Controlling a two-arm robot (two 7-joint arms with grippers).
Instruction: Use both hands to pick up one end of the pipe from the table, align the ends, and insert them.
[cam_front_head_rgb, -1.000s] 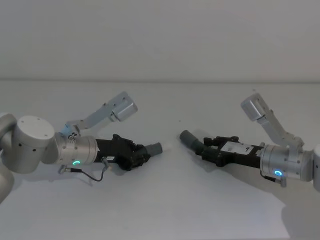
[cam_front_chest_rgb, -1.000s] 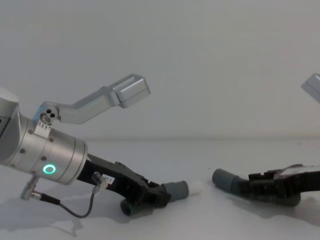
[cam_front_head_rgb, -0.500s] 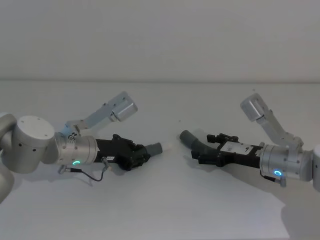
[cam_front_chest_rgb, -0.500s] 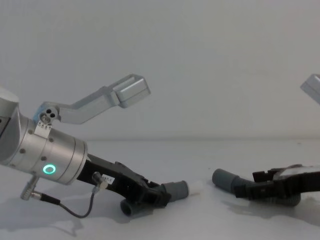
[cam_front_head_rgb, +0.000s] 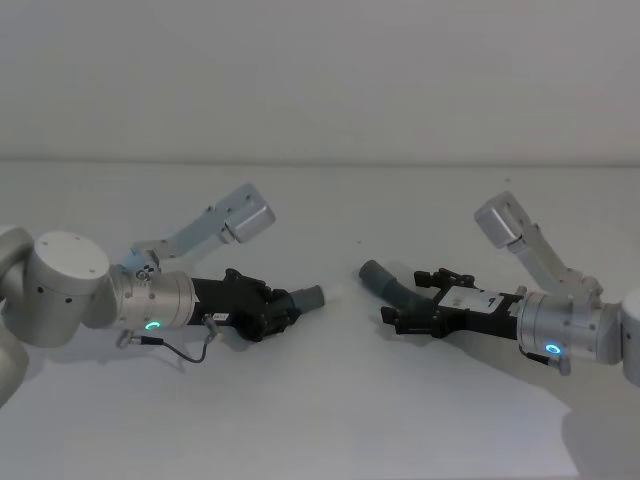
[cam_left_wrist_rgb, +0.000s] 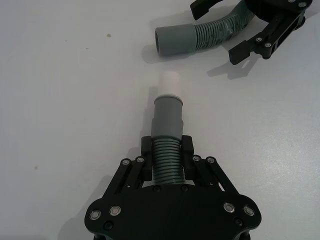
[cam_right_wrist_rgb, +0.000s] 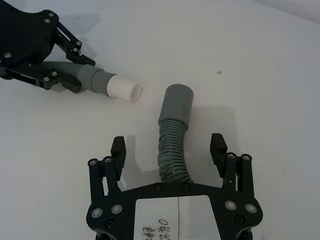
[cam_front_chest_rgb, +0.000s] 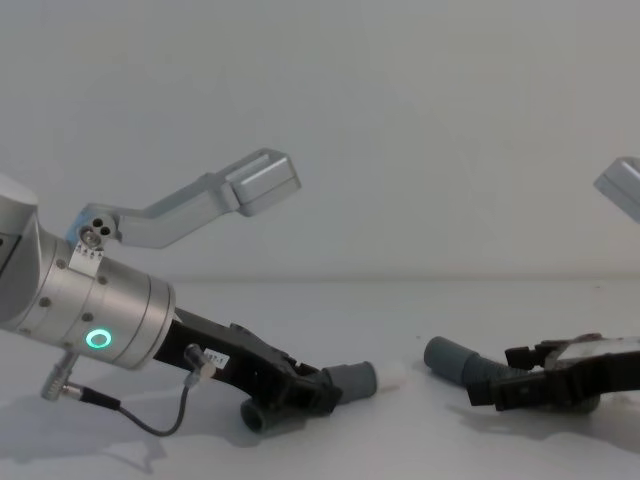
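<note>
Now on the desk (cam_front_head_rgb: 320, 420) the right end effector (cam_right_wrist_rgb: 170, 146) has opened, leaving its hose piece (cam_right_wrist_rgb: 173, 155) lying between its fingers (cam_right_wrist_rgb: 118, 150), while the left end effector (cam_left_wrist_rgb: 166, 147) stays clamped on the white-tipped piece (cam_left_wrist_rgb: 167, 117); regrasping likely precedes alignment.

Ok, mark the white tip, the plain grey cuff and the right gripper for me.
white tip (cam_left_wrist_rgb: 169, 83): left wrist view, centre of the white end piece.
plain grey cuff (cam_right_wrist_rgb: 177, 102): right wrist view, middle of its smooth side.
right gripper (cam_right_wrist_rgb: 168, 144): right wrist view, midway between the tips of its open fingers.
</note>
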